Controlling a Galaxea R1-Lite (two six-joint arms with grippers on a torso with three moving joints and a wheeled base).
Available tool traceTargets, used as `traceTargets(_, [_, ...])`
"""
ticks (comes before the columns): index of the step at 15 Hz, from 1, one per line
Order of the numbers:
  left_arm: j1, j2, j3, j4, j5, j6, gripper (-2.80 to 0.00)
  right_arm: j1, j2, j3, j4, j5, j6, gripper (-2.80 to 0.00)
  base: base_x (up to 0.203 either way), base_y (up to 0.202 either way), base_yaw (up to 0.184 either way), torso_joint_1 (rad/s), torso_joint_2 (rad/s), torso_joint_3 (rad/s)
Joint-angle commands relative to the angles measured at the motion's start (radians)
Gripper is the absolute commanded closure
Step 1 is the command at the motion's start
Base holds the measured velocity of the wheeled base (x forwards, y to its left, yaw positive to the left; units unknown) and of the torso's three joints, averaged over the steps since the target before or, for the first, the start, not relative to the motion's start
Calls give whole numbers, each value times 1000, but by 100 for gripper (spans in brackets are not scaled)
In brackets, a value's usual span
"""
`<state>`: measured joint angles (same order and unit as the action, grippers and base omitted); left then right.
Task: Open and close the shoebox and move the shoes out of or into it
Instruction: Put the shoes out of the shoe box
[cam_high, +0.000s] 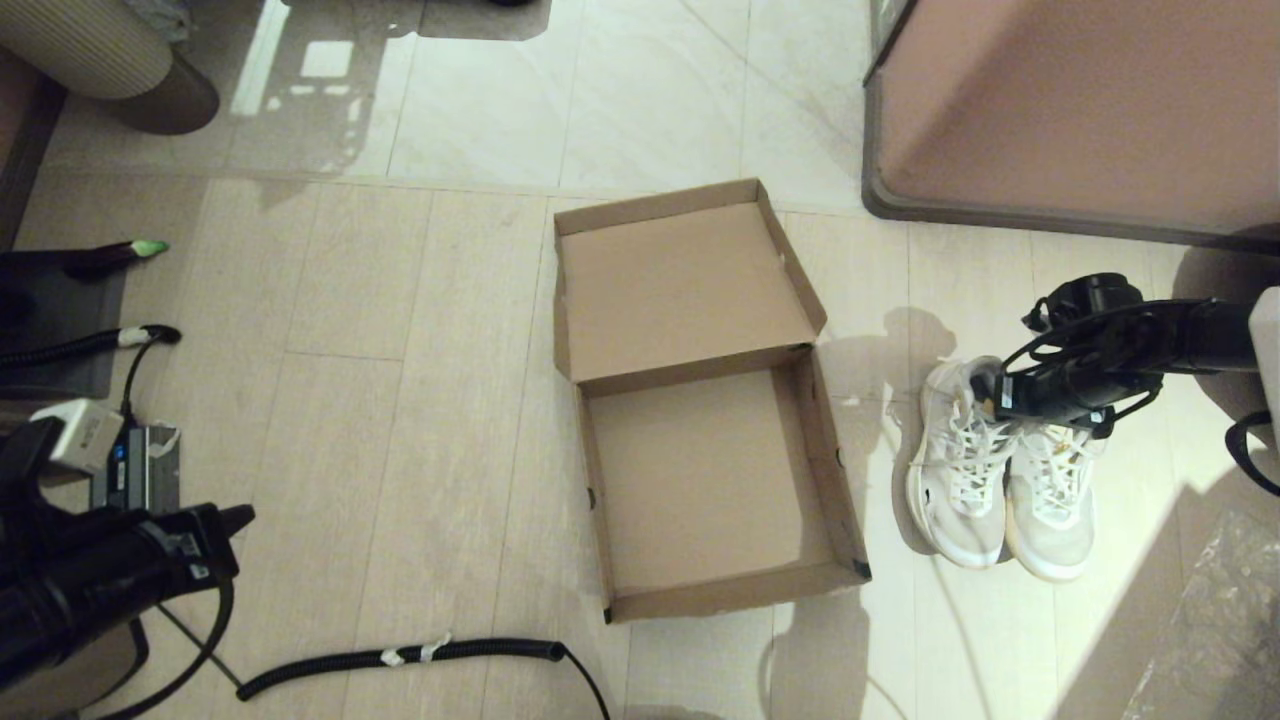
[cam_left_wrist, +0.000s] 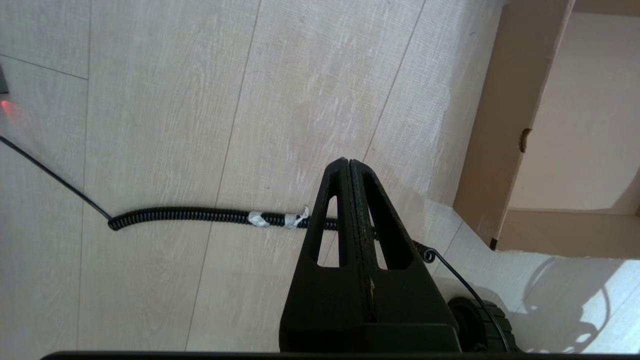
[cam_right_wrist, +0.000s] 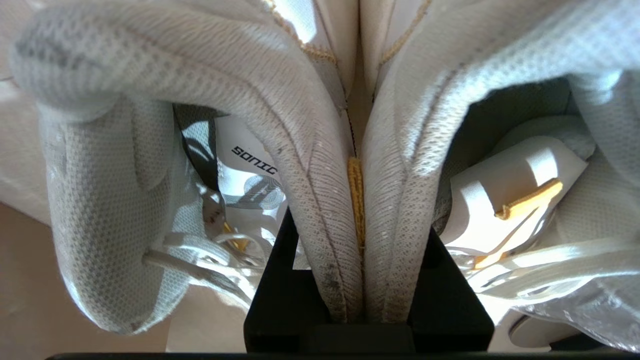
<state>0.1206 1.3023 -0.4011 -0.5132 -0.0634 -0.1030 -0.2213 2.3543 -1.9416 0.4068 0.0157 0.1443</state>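
The brown cardboard shoebox (cam_high: 715, 500) lies open on the floor in the head view, its lid (cam_high: 680, 285) flipped back flat and its inside empty. To its right the pair of white sneakers (cam_high: 965, 470) stands side by side, toes toward me. My right gripper (cam_high: 1005, 395) is at their heel end, shut on the two inner collars (cam_right_wrist: 355, 200) pressed together between its fingers (cam_right_wrist: 280, 260). My left gripper (cam_high: 235, 520) is parked high at the left, shut and empty, with its fingers (cam_left_wrist: 345, 200) closed above the floor.
A coiled black cable (cam_high: 400, 655) runs along the floor in front of the box. A large pinkish-brown panel with a grey rim (cam_high: 1080, 110) stands at the back right. A power strip and plugs (cam_high: 120, 465) lie at the left. Bare floor separates box and shoes.
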Motion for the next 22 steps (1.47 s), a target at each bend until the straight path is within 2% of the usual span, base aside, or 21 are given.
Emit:
traceTargets(1, [0, 1, 1, -4, -1, -1, 0, -15, -35, 22, 4, 1, -4, 0, 0, 0, 0, 0, 0, 0])
traceTargets(2, [0, -6, 2, -3, 0, -1, 0, -19, -34, 28, 4, 5, -10, 0, 0, 0, 0, 0, 0, 0])
traceTargets(3, [1, -14, 2, -4, 1, 0, 0, -19, -30, 30, 4, 15, -4, -280, 0, 0, 0, 0, 0, 0])
traceTargets(10, [1, -17, 30, -7, 4, -2, 0, -34, -69, 61, 3, 20, 0, -280, 0, 0, 0, 0, 0, 0])
traceTargets(12, [2, -29, 32, -7, 5, -22, 0, -35, -122, 73, 6, 23, 3, -280, 0, 0, 0, 0, 0, 0])
traceTargets(18, [2, -40, 36, -7, 7, -37, 0, 5, -312, 351, 7, 88, 10, -280, 0, 0, 0, 0, 0, 0])
traceTargets(19, [2, -34, 31, -7, 7, -37, 0, 30, -323, 356, 7, 95, 13, 0, 0, 0, 0, 0, 0, 0])
traceTargets(22, [2, -34, 22, -7, 7, -35, 0, 100, -286, 317, -12, 132, 26, 0, 0, 0, 0, 0, 0, 0])
